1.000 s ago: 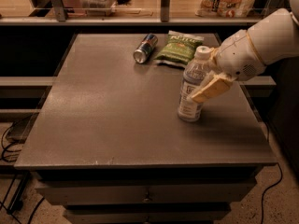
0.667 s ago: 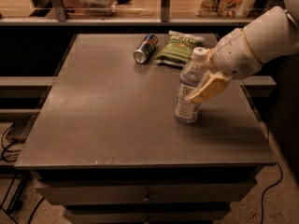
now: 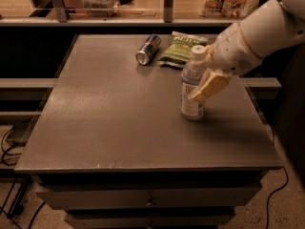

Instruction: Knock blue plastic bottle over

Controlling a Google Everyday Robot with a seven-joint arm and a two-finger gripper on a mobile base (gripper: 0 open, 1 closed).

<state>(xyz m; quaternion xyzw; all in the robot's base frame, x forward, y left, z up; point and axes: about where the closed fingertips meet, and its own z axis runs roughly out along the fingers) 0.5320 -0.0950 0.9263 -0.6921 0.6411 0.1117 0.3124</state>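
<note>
Blue plastic bottle upright on counter; gripper against its right side to tip it, can't tell if clamped.

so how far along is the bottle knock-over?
Done: the gripper is at the bottle, against its side at label height. In hand: the push; the bottle stands upright on the table. Left: tipping it flat; the can and snack bag lie behind it.
</note>
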